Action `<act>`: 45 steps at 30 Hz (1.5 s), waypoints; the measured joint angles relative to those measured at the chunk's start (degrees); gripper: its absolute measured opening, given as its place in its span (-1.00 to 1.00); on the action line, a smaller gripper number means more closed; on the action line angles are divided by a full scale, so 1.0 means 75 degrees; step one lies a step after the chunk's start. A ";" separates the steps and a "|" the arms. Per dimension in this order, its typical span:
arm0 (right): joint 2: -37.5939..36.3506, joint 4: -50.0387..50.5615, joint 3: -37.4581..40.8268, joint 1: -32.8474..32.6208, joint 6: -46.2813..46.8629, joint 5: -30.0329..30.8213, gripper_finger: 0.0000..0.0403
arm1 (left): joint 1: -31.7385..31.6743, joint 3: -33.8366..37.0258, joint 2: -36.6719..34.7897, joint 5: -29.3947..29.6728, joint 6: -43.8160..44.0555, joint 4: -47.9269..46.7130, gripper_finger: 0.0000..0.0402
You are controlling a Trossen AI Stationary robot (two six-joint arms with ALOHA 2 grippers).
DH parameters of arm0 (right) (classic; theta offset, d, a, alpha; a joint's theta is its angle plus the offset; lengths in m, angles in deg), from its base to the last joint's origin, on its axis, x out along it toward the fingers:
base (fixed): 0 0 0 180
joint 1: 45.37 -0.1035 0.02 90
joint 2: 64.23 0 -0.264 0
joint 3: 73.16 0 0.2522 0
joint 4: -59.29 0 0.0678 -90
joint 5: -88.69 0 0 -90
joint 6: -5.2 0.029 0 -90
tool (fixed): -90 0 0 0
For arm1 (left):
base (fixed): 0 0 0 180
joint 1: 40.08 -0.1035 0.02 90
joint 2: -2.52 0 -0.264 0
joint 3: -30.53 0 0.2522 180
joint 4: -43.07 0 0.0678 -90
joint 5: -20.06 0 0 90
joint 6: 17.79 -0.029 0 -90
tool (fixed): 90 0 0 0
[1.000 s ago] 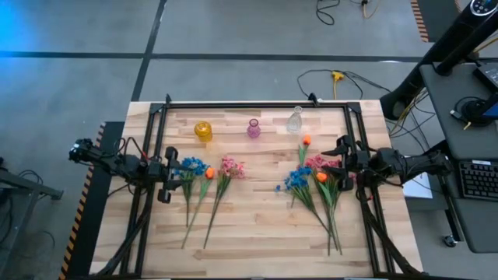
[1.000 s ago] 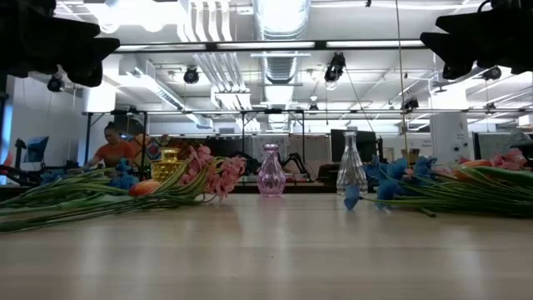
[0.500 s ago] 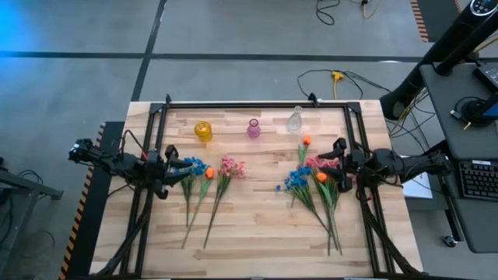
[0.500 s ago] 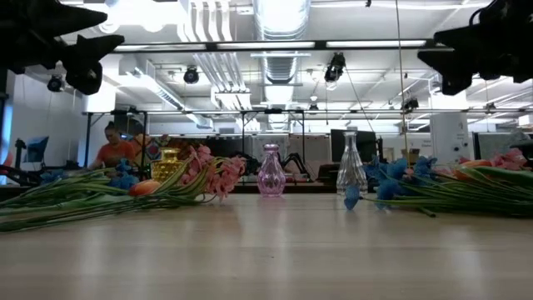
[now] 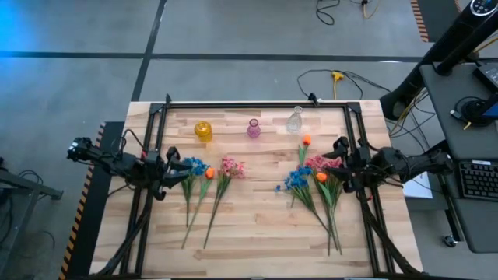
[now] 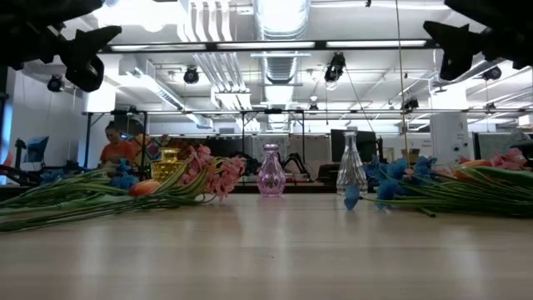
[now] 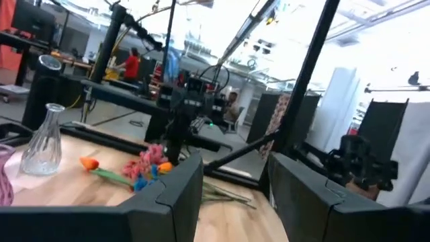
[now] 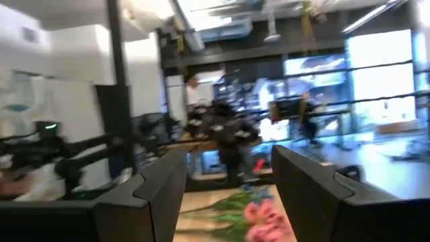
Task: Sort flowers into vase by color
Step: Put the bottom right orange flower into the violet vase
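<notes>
Left of the pink vase [image 5: 254, 128], lower the spread-fingered left gripper [image 5: 173, 165] onto one blue flower [image 5: 193, 166] stem only; right gripper [image 5: 340, 162] moves too, fingers parted

Wooden table [image 5: 257, 233], three vases [image 5: 254, 128], two flower clusters [image 5: 206, 183]

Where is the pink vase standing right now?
In the high view, the pink vase stands near the table's far edge, in the middle of a row between the yellow vase and the clear vase.
</notes>
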 joint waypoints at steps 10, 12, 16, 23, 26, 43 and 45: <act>0.1468 -0.0152 -0.0898 0.0000 0.0256 0.0808 0.04 | 0.0020 0.0000 0.2518 0.0330 0.0058 0.3245 -0.23; 0.1856 0.0197 -0.1278 0.0000 0.0353 0.0972 0.04 | 0.0020 -0.0005 0.3066 0.0589 0.0277 0.3791 -0.23; 0.2606 0.1323 -0.2111 0.0000 0.0734 0.1496 0.04 | 0.0020 -0.0366 0.4004 0.0807 0.0829 0.3405 -0.23; 0.3773 0.3329 -0.3615 0.0000 0.1545 0.2592 0.04 | 0.0020 -0.1893 0.5183 0.1098 0.0994 0.1422 -0.23; 0.4217 0.4065 -0.4182 0.0006 0.1971 0.2806 0.04 | 0.0017 -0.2816 0.5443 0.1300 0.1178 -0.0729 -0.23; 0.7240 0.7559 -0.6778 0.0017 0.4836 0.2719 0.04 | 0.0011 -0.5479 0.6313 0.1098 0.0305 -0.6438 -0.26; 0.7548 0.8014 -0.7105 0.0017 0.5091 0.2711 0.04 | 0.0011 -0.5391 0.6292 0.0502 -0.0207 -0.6240 -0.29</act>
